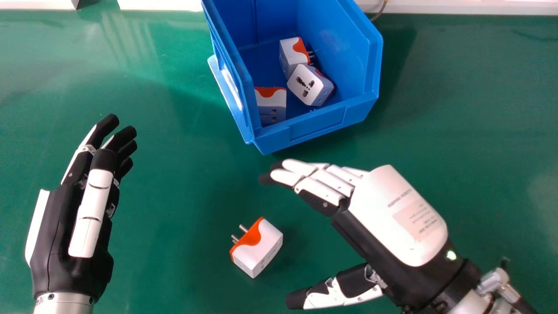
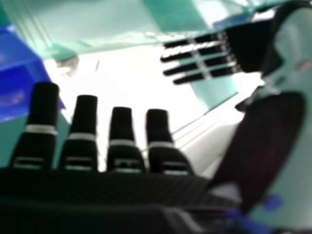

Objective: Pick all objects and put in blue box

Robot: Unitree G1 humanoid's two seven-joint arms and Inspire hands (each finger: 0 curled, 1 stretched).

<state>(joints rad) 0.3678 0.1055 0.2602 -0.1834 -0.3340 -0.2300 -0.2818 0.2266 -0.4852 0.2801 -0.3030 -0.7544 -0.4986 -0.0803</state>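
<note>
From the head view I have the whole work area: the green table [image 1: 174,196], the blue box [image 1: 311,124] near the far edge, and a hand on either side. The loose adapter [image 1: 261,248] lies on the table on the near side of the box, between the left hand [image 1: 91,209] and the right hand [image 1: 396,213], nearer the right and touching neither. My left hand is open, its fingers loosely extended, with nothing in it. My right hand is open too and empty, the fingers reaching out with a slight bend and the thumb spread well away from them.

The right hand view gives me the finger pads of that hand, the fingers fairly straight, with the thumb standing apart. Beyond them I get part of the blue box and, farther off, the dark spread fingers of the left hand.

As for the loose adapter, it is a blocky white plug with an orange end whose edge curves into the white. Two metal pins stick out of the orange end, pointing obliquely toward the far left, and small openings mark one white side. Three similar adapters sit inside the box: one with its pins showing [image 1: 287,59], one with its socket face up [image 1: 307,83] against it, and another [image 1: 272,102] beside the left wall
</note>
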